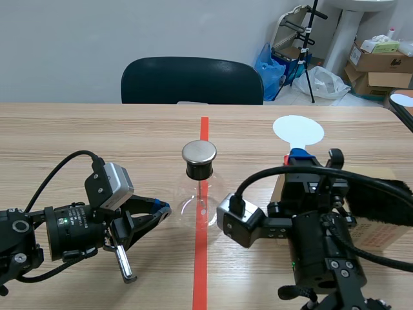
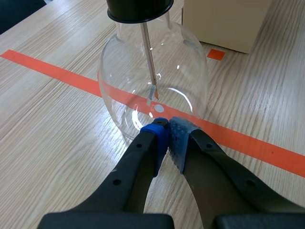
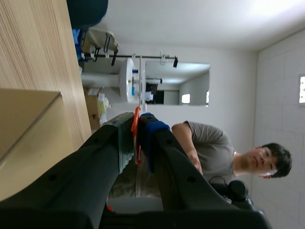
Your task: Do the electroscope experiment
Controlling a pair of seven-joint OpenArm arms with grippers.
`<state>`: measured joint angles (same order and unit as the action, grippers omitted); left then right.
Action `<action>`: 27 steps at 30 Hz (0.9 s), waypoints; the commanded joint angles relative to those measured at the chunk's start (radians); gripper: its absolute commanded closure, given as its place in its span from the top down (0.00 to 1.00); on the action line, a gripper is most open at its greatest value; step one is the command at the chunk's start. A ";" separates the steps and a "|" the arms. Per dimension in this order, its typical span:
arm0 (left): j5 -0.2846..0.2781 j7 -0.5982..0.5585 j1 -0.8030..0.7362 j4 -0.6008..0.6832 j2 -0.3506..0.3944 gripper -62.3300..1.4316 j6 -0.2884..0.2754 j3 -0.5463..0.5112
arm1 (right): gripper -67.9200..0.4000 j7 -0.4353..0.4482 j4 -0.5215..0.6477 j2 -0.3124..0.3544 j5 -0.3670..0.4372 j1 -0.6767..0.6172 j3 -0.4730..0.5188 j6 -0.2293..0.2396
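The electroscope, a clear glass flask [image 1: 197, 201] with a black stopper and a round metal cap [image 1: 199, 152], stands on the orange-red tape line mid-table. A thin rod with small leaves [image 2: 153, 88] hangs inside it. My left gripper [image 1: 161, 209] lies low on the table just left of the flask. It is shut on nothing, with its blue pads [image 2: 160, 130] meeting right at the glass base. My right gripper [image 1: 295, 157] is raised to the right of the flask, shut on the orange handle [image 3: 136, 133] of a white disc paddle [image 1: 297, 131] that stands up above the fingers.
A beige box [image 1: 377, 226] sits on the table beside the right arm, close to the flask [image 2: 224, 24]. A dark chair [image 1: 191, 80] stands at the far edge. Boxes and bags are on the floor at back right. A person [image 3: 214, 148] shows in the right wrist view's background.
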<state>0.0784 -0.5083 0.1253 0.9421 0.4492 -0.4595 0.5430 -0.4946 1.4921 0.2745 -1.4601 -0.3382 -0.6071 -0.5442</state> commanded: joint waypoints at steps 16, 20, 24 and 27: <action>-0.014 -0.014 0.008 0.018 -0.005 0.06 0.002 -0.003 | 0.02 0.056 0.008 0.004 -0.001 0.020 0.004 -0.012; -0.014 -0.014 0.008 0.018 -0.005 0.06 0.002 -0.003 | 0.02 0.137 0.008 0.002 -0.001 0.020 0.004 -0.012; -0.014 -0.014 0.008 0.018 -0.005 0.06 0.002 -0.003 | 0.02 0.224 0.008 0.002 -0.001 0.020 0.004 -0.011; -0.014 -0.014 0.008 0.018 -0.005 0.06 0.002 -0.003 | 0.02 0.300 0.008 0.002 -0.001 0.020 0.004 -0.011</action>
<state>0.0784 -0.5079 0.1253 0.9421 0.4492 -0.4595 0.5430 -0.1974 1.4921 0.2745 -1.4601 -0.3382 -0.6071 -0.5442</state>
